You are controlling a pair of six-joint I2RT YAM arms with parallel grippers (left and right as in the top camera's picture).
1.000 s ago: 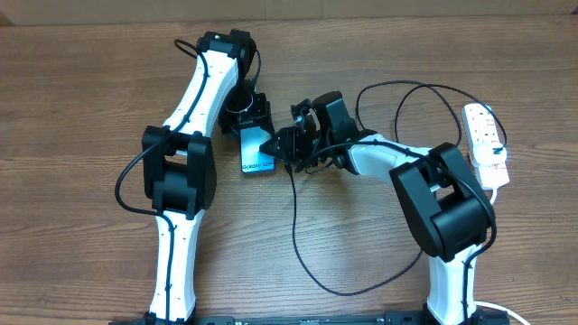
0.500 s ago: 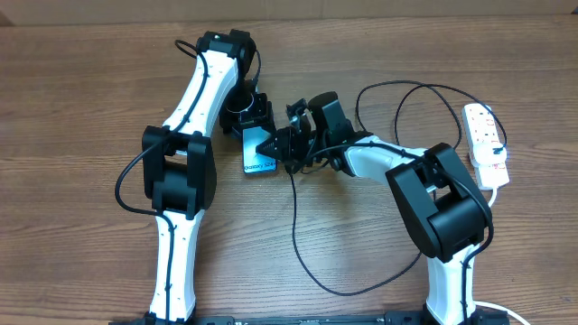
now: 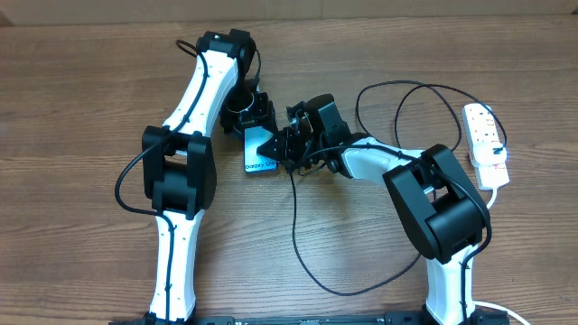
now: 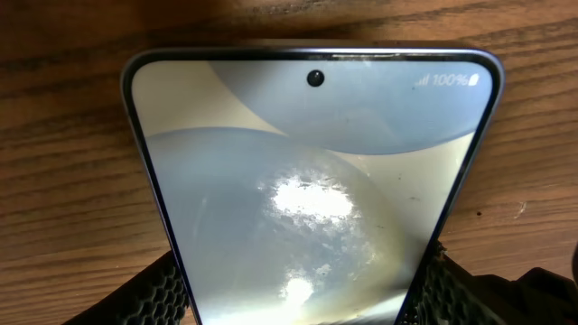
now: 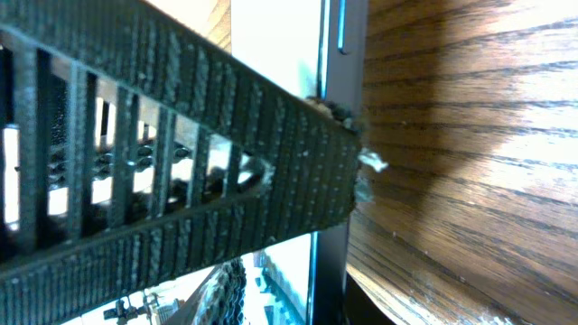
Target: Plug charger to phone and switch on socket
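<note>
The phone (image 3: 258,159) is held tilted off the table with its light blue screen up. It fills the left wrist view (image 4: 307,153). My left gripper (image 3: 253,126) is shut on its far end, with the pads (image 4: 167,291) against both long edges. My right gripper (image 3: 274,146) is at the phone's right edge, over the lower screen. One of its fingers (image 5: 181,171) crosses the phone's black edge (image 5: 339,90). The charger cable (image 3: 294,226) runs up into this gripper. Its plug is hidden. The socket (image 3: 486,143) lies at the far right.
The black cable loops wide across the table, down toward the front (image 3: 352,291) and up over the back (image 3: 406,88) to the power strip. The strip's white cord (image 3: 498,191) runs off by the right arm's base. Wooden table all around.
My right gripper has moved a little left, further over the phone's lower right part, with the cable end following it. The left gripper and the phone have stayed in place.
</note>
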